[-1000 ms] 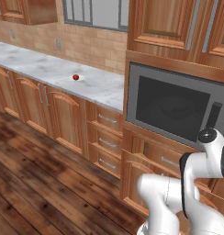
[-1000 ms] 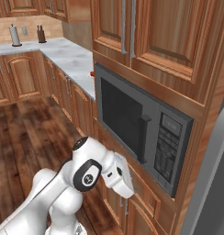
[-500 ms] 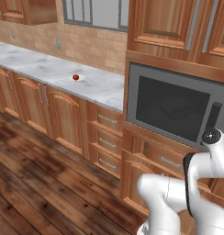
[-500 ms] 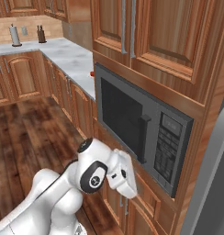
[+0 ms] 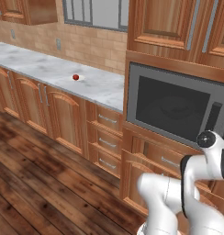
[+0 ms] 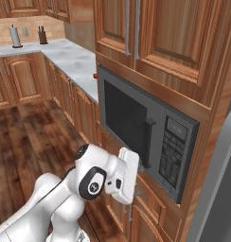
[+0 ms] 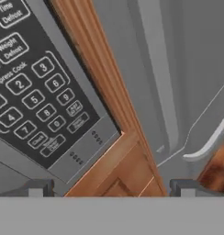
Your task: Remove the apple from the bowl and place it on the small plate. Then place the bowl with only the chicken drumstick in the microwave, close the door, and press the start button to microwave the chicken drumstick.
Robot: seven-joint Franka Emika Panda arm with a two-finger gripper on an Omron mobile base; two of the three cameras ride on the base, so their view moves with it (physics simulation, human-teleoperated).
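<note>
Since a second ago the white arm has shifted only a little, its hand turning more upright, while the base and the rest of the kitchen have stayed put. The hand [image 7: 109,187] now sits close to the lower corner of the keypad [image 7: 36,96], where the grey casing meets the wooden cabinet frame; its two dark fingertips [image 7: 38,187] stand well apart, spread with nothing between them. The door [image 5: 171,105] is shut, a grey-framed panel with smooth dark glass and a vertical handle beside the strip. Through the glass I cannot tell whether the bowl and drumstick are inside. The apple [image 5: 75,77], small, round and glossy red, lies on the marbled grey-white table, back toward the tiled wall and left of the microwave; whether a plate sits under it is too small to tell. Judging by the shut door and the hand near the buttons, the apple step and the loading look done, and pressing the start button is what remains. The keypad is flat matte black with white-outlined, rounded keys; the surrounding cabinets are warm polished wood.
</note>
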